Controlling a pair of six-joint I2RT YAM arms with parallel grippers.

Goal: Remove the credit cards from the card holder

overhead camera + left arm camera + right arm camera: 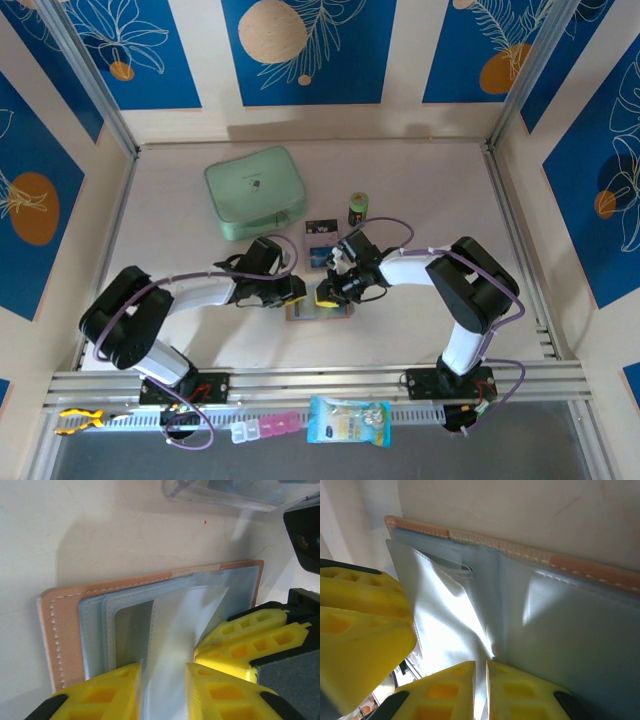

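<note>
Card holder point(318, 311) lies open on the desk point(420, 180), front centre, between both arms. Right jaws are pressed together on a clear pocket leaf point(450, 615). Left jaws stand narrowly apart astride a raised leaf; whether they grip it cannot be told. Risks: opposing pulls may tear the thin plastic at its stitching. With nothing pinning it down, the holder may lift or skid.
</note>
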